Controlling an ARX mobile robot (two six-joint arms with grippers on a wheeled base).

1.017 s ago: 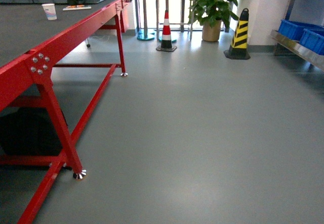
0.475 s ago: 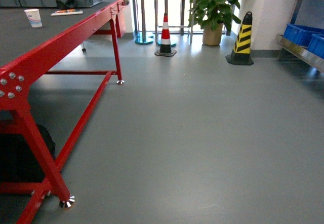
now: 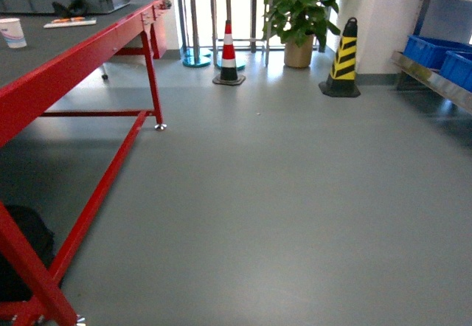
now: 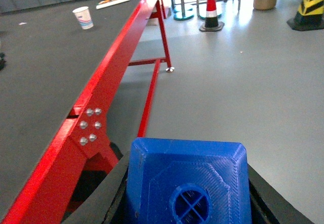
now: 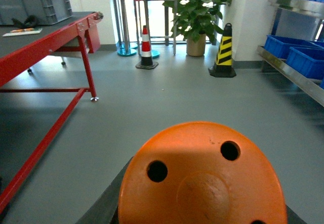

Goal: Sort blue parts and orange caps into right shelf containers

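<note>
Both loads are aboard, the left gripper [image 4: 187, 203] clamped on a blue part [image 4: 188, 181], the right gripper [image 5: 202, 203] on an orange cap [image 5: 202, 176]; next, roll to the right shelf [image 3: 435, 75] and its containers [image 3: 431, 49].

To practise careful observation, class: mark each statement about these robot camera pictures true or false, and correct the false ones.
1. The left hand holds a blue part. True.
2. The right hand holds a paper cup. False: it holds an orange cap; the cup stands on the red table.
3. Blue containers sit on the shelf at right. True.
4. Both cones are red and white. False: one cone is yellow and black.
5. A plant stands between the cones. True.
</note>
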